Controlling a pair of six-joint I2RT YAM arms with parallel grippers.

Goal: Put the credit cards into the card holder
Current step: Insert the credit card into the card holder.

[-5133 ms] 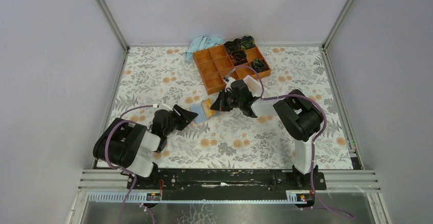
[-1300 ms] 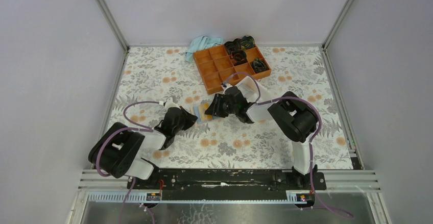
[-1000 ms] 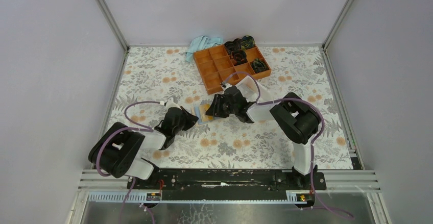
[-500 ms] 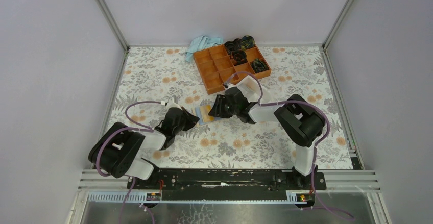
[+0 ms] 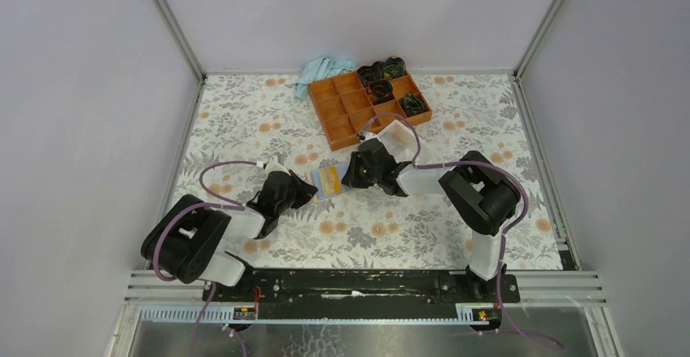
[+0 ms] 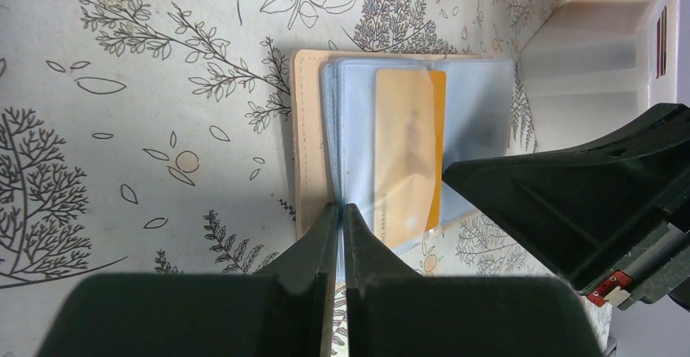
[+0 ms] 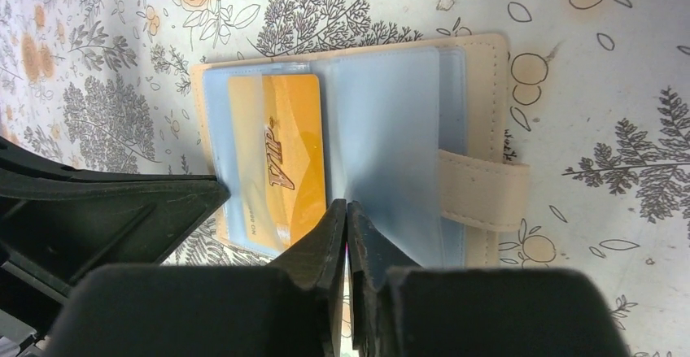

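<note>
The card holder lies open on the floral table between both grippers, tan cover underneath and light blue clear sleeves on top. A gold credit card marked VIP sits inside one sleeve, also visible as the gold card. My left gripper is shut on the near edge of a sleeve beside the cover. My right gripper is shut over the holder's middle, where a sleeve lies flat beneath its tips. The closure tab lies flat to the right of them.
An orange compartment tray stands behind the holder, with black items in its far cells. A light blue cloth lies at the back edge. Grey walls enclose the table on three sides.
The right gripper's jaws have gone from open to shut over the holder's middle, and it has drawn slightly right. The left gripper stays shut in place.
</note>
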